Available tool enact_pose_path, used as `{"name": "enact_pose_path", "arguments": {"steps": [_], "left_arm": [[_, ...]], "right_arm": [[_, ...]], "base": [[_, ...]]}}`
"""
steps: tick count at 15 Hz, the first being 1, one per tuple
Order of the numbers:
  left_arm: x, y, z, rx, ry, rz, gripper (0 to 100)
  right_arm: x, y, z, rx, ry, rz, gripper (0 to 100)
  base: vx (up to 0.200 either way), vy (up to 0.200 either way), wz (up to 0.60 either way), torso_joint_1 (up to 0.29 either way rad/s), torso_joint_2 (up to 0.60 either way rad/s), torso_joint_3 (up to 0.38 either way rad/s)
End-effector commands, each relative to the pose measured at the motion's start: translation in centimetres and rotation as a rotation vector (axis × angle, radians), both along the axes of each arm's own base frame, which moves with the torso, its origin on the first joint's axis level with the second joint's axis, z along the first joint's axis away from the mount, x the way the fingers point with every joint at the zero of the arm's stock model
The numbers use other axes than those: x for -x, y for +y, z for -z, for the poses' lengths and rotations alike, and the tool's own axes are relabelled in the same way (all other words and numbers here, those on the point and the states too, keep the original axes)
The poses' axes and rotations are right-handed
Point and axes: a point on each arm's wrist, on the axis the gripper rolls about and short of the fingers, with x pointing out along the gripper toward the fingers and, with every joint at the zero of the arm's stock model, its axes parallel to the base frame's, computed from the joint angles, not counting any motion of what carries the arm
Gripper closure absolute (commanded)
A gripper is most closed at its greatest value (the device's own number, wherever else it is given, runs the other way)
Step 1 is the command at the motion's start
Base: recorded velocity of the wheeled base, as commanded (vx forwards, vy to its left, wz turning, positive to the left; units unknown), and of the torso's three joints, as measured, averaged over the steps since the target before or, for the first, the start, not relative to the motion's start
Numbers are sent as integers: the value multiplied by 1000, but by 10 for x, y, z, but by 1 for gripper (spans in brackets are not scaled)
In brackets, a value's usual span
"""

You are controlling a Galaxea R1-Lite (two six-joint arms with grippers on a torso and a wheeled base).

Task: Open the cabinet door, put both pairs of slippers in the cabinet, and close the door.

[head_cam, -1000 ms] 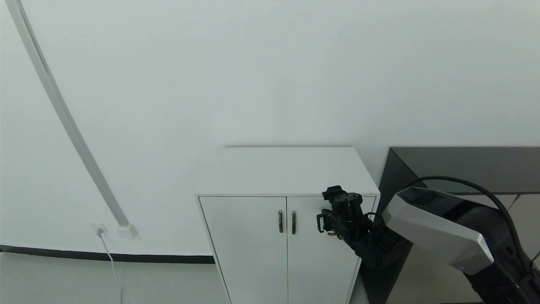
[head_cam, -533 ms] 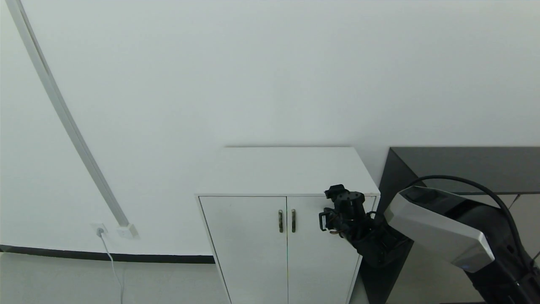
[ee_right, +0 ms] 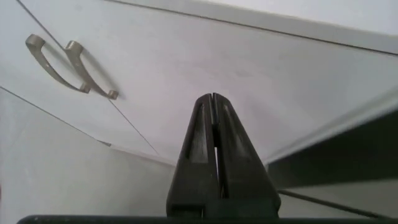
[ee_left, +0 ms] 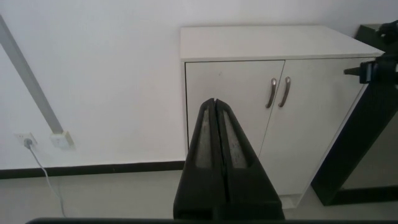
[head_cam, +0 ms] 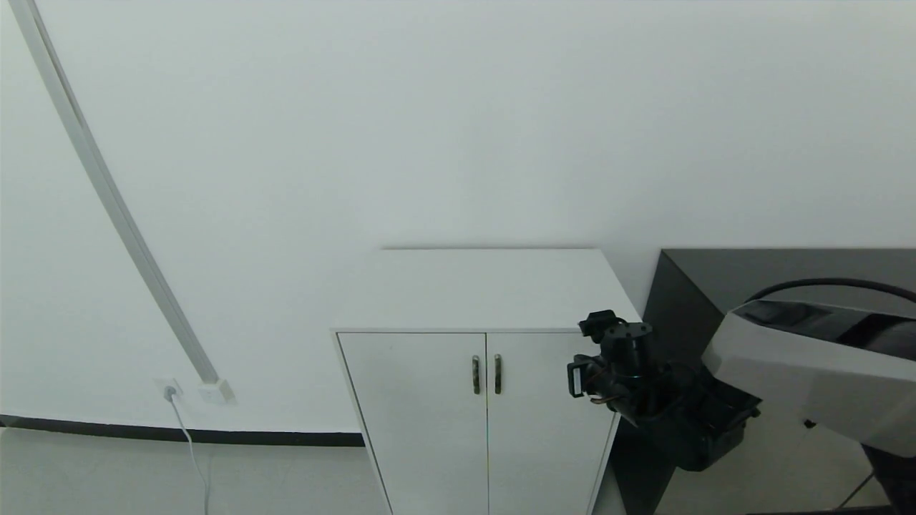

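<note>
The white cabinet [head_cam: 486,293] stands against the wall with both doors closed. Its two metal handles [head_cam: 486,375] sit side by side at the middle seam. My right gripper [ee_right: 213,99] is shut with nothing in it, close in front of the right door [ee_right: 261,81], to the right of the handles [ee_right: 68,62]. In the head view the right arm's wrist [head_cam: 621,357] is level with the cabinet's upper right corner. My left gripper [ee_left: 214,102] is shut and holds nothing. It hangs farther back, facing the left door [ee_left: 233,118].
A dark grey table [head_cam: 787,275] stands right beside the cabinet on its right. On the wall to the left are a slanted cable duct [head_cam: 107,193] and a socket with a plugged-in white cable [head_cam: 172,393]. Bare floor lies in front of the cabinet [ee_left: 124,199].
My right arm has shifted to the right, away from the door handles and toward the cabinet's right edge. The cabinet doors stay closed.
</note>
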Motion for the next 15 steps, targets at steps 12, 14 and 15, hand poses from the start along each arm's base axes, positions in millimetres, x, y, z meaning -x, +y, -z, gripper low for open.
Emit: {"name": "enact_pose_path", "arguments": {"steps": [12,14,15], "left_arm": [[0,0,0,3,-1,1,100],[0,0,0,3,-1,2,100],[0,0,0,3,-1,1,100]], "right_arm": [[141,-213,-85,-20,-52,595,100],[168,-234,-89,2,-65,687,100],[178,-238,-92,-2,-79,693,100]], "base": [[0,0,0,0,0,0],[0,0,0,0,0,0],[0,0,0,0,0,0]]}}
